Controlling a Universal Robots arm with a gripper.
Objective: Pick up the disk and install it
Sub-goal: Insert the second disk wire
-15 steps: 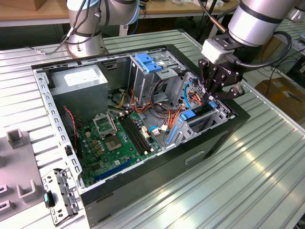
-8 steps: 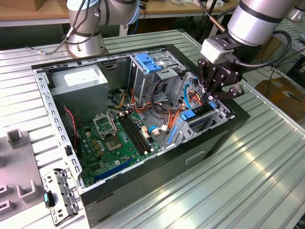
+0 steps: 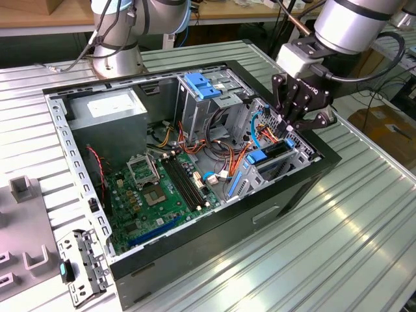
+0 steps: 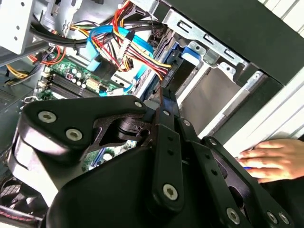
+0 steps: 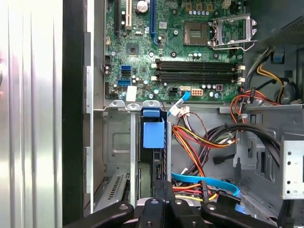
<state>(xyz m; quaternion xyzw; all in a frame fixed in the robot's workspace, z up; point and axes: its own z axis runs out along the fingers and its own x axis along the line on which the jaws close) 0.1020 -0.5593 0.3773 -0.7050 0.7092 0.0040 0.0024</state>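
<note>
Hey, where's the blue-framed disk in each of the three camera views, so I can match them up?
Exterior view: the disk stands on edge in the drive cage, toward the exterior view's right.
Second wrist view: its blue frame shows in the cage by the case wall.
First wrist view: its blue frame sits in the cage slot.
Shared landmark: the green motherboard.

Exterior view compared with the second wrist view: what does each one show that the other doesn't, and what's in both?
Exterior view's own: the grey power supply box with its white label, the processor socket, and a metal bracket lying on the table outside the case.
Second wrist view's own: a person's hand resting beside the case.
Shared: the pincer over the drive bay, the disk with its blue carrier standing in that bay, the green motherboard and the coloured cables.
</note>
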